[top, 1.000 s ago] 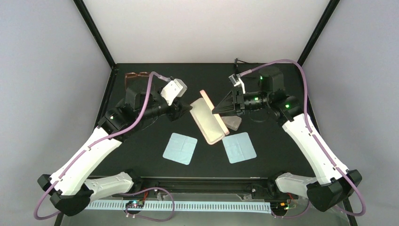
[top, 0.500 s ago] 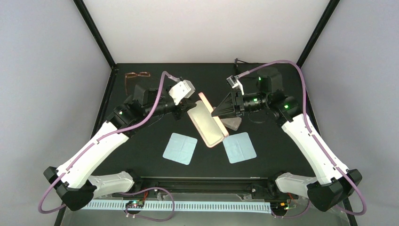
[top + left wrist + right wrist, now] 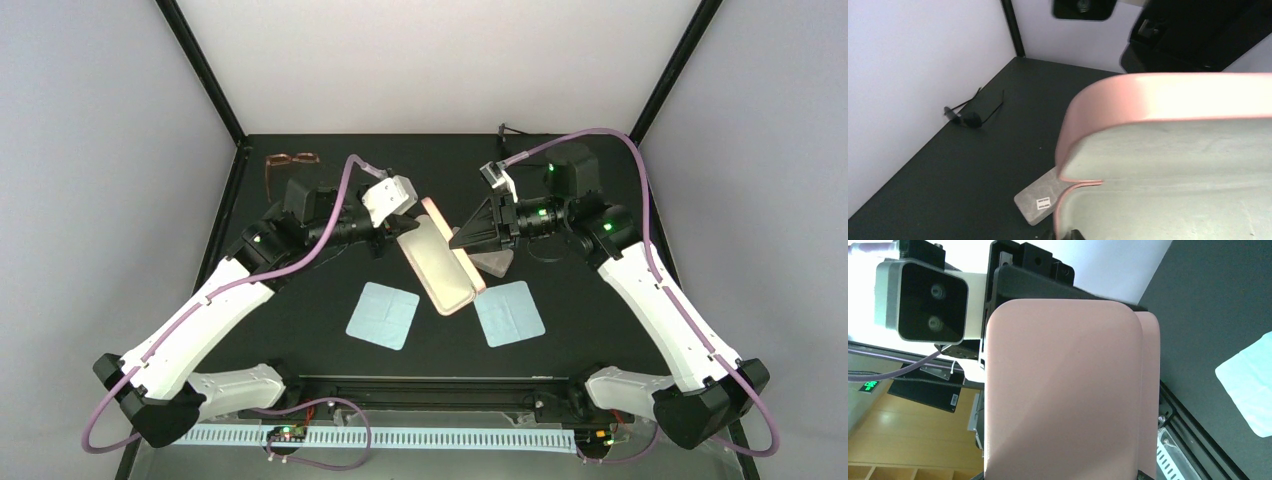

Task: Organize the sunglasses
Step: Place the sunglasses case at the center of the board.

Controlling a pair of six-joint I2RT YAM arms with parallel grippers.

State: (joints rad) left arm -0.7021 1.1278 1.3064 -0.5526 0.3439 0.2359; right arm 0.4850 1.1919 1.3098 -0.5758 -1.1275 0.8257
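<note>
Sunglasses [image 3: 971, 118]: lay on the table [image 3: 923, 190] at left of the left wrist frame, close to the wall, well apart from both cases and from both grippers.
Pink case [image 3: 440, 262]: sat open at centre of the top frame, pale lining facing up, lid raised along its right side.
Left gripper [image 3: 398, 236]: met the pink case at its upper left edge; fingers pinched the rim, with only their tips showing at the bottom of the left wrist frame.
Right gripper [image 3: 460, 237]: touched the lid's outer face; fingers spread apart.
Grey case [image 3: 496, 262]: lay flat just right of the pink case, below the right gripper.
Cloths [image 3: 382, 315]: two pale blue squares, lower centre of the top frame, one on each side of the pink case's lower end.
Brown glasses [image 3: 292, 160]: lay at upper left of the table.
</note>
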